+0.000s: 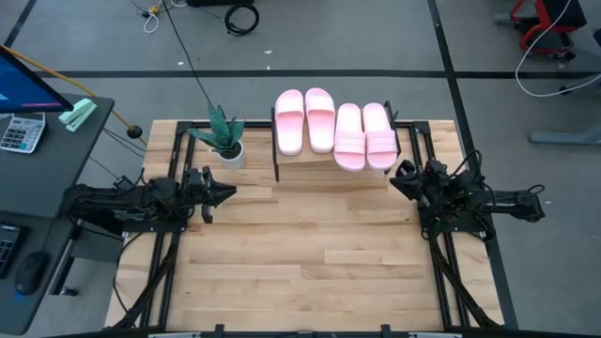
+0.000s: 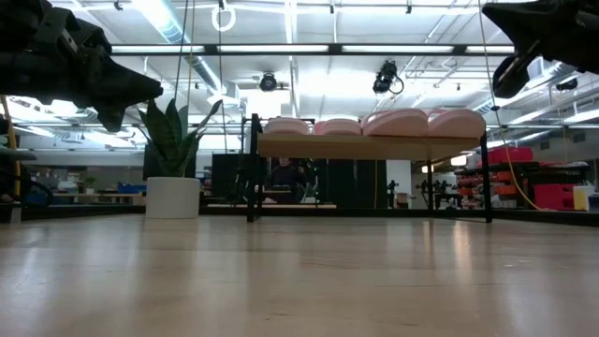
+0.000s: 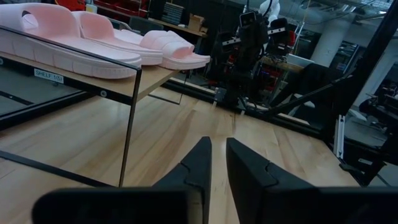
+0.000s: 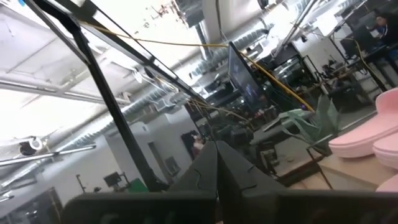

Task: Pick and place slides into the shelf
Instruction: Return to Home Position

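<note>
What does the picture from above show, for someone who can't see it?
Four pink slides lie side by side on a small shelf at the far edge of a wooden table. A potted plant stands left of it. The left hand and right hand hover empty at the sides.

four pale pink slides (image 1: 334, 127) counted, all lying side by side on top of one shelf (image 1: 305, 160). one potted plant (image 1: 223, 136) stands on the one wooden counter (image 1: 300, 253). two arms present, each with one tool: left tool (image 1: 228, 192), right tool (image 1: 394, 178).
</note>
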You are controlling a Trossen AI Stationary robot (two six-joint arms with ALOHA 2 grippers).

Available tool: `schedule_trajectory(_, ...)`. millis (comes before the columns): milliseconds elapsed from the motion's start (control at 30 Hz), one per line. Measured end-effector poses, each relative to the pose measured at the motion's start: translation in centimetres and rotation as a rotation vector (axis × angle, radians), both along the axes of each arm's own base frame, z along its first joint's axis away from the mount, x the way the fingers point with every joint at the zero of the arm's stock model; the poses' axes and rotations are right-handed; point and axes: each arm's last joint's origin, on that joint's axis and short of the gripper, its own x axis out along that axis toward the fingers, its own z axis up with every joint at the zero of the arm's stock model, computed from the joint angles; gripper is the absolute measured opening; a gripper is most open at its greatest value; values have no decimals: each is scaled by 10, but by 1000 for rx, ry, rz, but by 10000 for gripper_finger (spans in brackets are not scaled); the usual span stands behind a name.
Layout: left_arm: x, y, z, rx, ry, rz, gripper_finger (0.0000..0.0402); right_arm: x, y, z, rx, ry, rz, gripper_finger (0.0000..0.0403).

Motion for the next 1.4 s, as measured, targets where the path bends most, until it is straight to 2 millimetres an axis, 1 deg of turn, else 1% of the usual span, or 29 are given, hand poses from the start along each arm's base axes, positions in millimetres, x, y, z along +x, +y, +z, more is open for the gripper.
schedule_trajectory(167, 0, 0, 0, 0, 0, 0, 52, 1, 0, -1, -24, 16, -18, 0)
schedule_trajectory(233, 0, 0, 0, 0, 0, 0, 55, 2, 0, -4, -41, 52, -28, 0)
schedule_trajectory(333, 0, 0, 0, 0, 0, 0, 59, 6, 0, -13, -75, 154, -34, 0)
schedule_trajectory(467, 0, 0, 0, 0, 0, 0, 62, 9, 0, -31, -116, 343, -36, 0)
schedule_trajectory(567, 0, 0, 0, 0, 0, 0, 58, 10, 0, -39, -160, 427, -38, 0)
schedule_trajectory(733, 0, 0, 0, 0, -1, 0, 51, 11, 0, -40, -292, 441, -65, 0)
schedule_trajectory(833, 0, 0, 0, 0, -1, 0, 53, 12, 0, -41, -386, 456, -84, 0)
schedule_trajectory(900, 0, 0, 0, 0, -1, 0, 56, 12, 0, -42, -416, 468, -89, 0)
schedule_trajectory(1167, 0, 0, 0, 0, -1, 0, 63, 14, 0, -44, -406, 489, -80, 7)
schedule_trajectory(1400, 0, 0, 0, 0, -1, 0, 53, 14, 0, -44, -261, 488, -48, 8)
